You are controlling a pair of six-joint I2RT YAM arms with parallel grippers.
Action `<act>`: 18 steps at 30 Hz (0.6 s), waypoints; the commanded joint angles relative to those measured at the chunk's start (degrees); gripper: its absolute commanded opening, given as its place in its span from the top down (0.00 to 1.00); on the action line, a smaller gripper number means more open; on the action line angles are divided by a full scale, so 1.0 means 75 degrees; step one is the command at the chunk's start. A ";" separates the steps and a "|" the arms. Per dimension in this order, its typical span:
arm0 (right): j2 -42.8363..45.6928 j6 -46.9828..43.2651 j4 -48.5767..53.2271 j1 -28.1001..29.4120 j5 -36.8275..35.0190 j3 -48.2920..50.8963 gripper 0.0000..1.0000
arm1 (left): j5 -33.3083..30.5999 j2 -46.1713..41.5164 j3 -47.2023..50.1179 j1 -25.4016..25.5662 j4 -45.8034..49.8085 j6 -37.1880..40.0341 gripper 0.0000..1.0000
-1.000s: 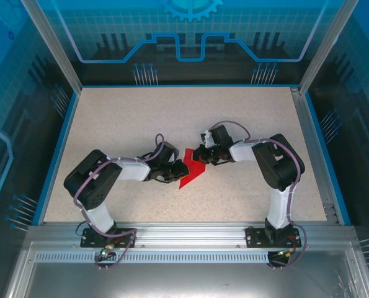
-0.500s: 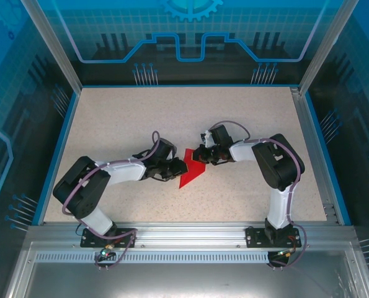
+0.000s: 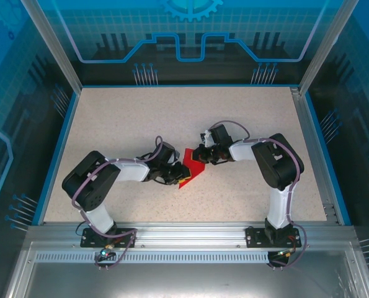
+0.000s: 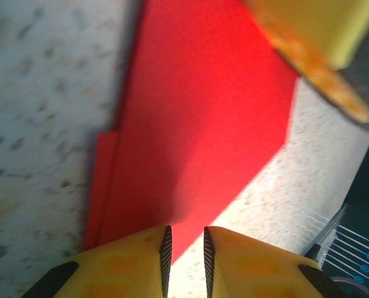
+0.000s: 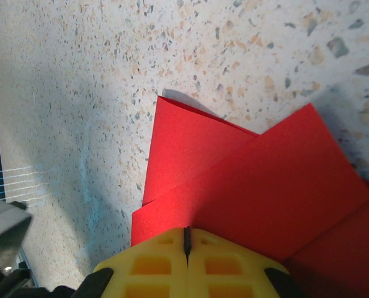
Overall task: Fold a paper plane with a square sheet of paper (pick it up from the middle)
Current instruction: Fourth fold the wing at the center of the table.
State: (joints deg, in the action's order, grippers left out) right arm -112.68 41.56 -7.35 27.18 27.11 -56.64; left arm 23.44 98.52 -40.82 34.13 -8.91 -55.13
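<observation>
Right wrist view: right gripper [image 5: 186, 239], jaws pressed together, pins the folded square sheet of paper [image 5: 246, 186] on the table [image 3: 116, 124], at its edge; left gripper [image 4: 184, 248], jaws slightly parted at its corner, should press the crease flat without dragging it.

Left gripper [image 3: 178, 172] points toward 3 o'clock, jaws slightly parted; right gripper [image 3: 200, 156] points toward 9 o'clock, jaws closed

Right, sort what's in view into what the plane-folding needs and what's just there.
Belongs to the job:
- folded red paper
- left gripper, at the paper's point
- right gripper, at its far edge

Just there:
- speckled tabletop
- blue enclosure panels
- aluminium front rail
</observation>
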 commanded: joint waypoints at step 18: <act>-0.0456 -0.0257 0.1161 0.0050 -0.0873 0.0156 0.95 | 0.0208 -0.0488 0.1034 0.0055 0.1710 0.0945 0.80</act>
State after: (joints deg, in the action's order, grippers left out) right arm -112.68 41.32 -6.50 27.22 27.00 -57.01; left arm 23.46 94.94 -36.27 34.13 -8.69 -50.78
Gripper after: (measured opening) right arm 0.045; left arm 0.200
